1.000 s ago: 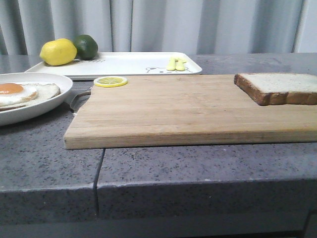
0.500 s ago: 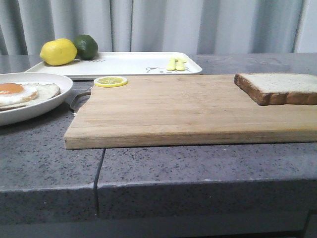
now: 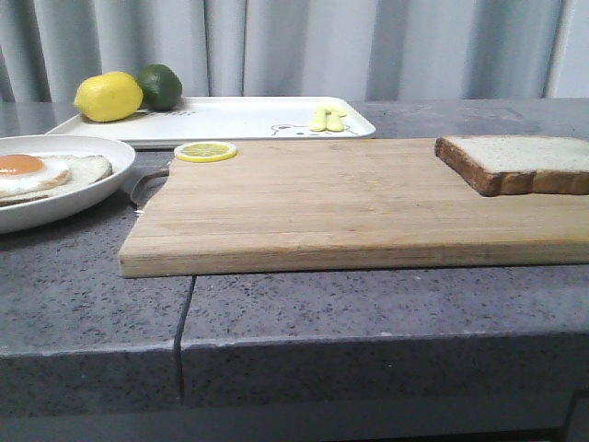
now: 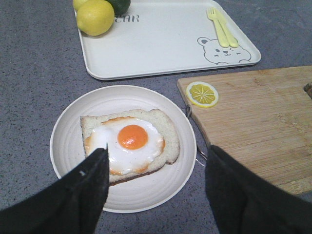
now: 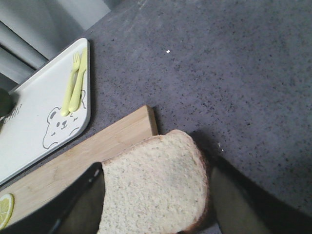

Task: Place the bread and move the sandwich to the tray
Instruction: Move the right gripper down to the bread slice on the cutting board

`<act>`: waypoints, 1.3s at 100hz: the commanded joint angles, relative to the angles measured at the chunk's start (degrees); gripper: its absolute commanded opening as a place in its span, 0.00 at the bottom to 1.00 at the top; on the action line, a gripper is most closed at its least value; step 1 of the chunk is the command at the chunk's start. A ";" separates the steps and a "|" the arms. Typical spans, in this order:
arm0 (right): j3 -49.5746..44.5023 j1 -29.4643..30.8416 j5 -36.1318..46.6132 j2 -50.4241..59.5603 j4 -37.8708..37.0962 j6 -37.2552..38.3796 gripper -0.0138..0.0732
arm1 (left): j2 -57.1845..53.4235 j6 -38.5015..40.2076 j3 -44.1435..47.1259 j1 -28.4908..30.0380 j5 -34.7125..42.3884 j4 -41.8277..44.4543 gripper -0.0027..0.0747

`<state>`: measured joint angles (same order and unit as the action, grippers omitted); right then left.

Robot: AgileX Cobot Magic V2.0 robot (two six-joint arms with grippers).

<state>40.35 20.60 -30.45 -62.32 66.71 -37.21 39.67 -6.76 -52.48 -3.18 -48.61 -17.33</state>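
Note:
The bread (image 3: 520,158) lies flat on the right end of the wooden cutting board (image 3: 322,203). In the right wrist view the bread (image 5: 156,185) shows between the spread dark fingers of my right gripper (image 5: 155,168), which is open and does not touch the slice. The sandwich (image 4: 129,141), a bread slice topped with a fried egg, rests on a round white plate (image 4: 146,190). My left gripper (image 4: 156,161) hovers open over the plate's near edge, holding nothing. The tray (image 4: 161,44) sits behind the plate. Neither gripper appears in the front view.
A lemon (image 4: 95,17) and a dark lime (image 3: 160,86) rest on the tray's far left corner, and a yellow fork and knife (image 4: 222,27) lie by its bear drawing. A lemon slice (image 4: 202,93) sits on the board's corner nearest the plate. The grey counter edge runs along the front.

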 commanded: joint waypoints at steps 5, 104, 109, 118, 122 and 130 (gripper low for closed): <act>0.19 3.37 -2.81 -1.50 6.42 -4.99 0.70 | 0.42 0.21 -1.67 0.10 3.40 -1.34 0.56; -0.36 4.00 -11.93 -16.21 15.12 -10.96 0.70 | 0.42 0.21 -1.67 0.10 3.40 -1.34 0.56; -0.36 4.00 -12.34 -16.49 15.43 -11.22 0.70 | 0.42 0.21 -1.67 0.10 3.40 -1.34 0.56; -0.36 4.00 -12.78 -17.06 15.99 -11.60 0.70 | 0.42 0.21 -1.67 0.10 3.40 -1.34 0.56; -0.36 4.00 -13.06 -17.34 16.16 -11.68 0.70 | 0.42 0.21 -1.67 0.10 3.40 -1.34 0.56; -0.36 4.00 -13.64 -17.58 16.59 -12.02 0.70 | 0.42 0.21 -1.67 0.10 3.40 -1.34 0.56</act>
<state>38.44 24.42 -41.35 -80.98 80.29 -47.92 39.67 -6.76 -52.48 -3.18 -48.61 -17.33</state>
